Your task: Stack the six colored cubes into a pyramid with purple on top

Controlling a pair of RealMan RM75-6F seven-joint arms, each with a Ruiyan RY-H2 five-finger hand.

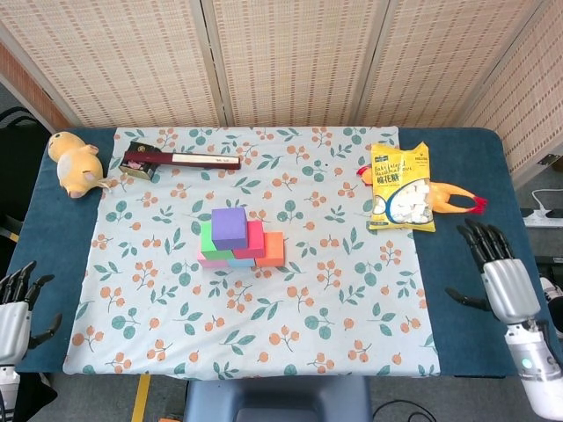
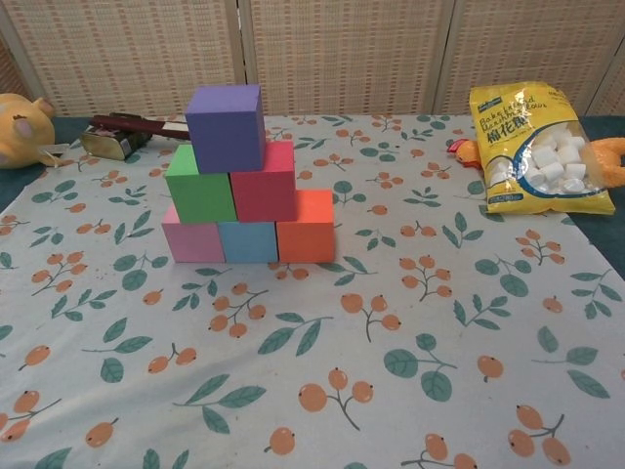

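Floral cloth (image 2: 410,322) lying flat under a matte cube pyramid.
Purple cube (image 2: 226,114) sitting topmost; left hand (image 1: 15,314) and right hand (image 1: 506,280) moving empty, fingers spread.

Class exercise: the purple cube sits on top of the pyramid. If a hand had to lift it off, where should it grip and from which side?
Grip the purple cube by its two free side faces, coming straight down from above. It rests across the green cube and red cube, so a sideways push would probably topple the stack.
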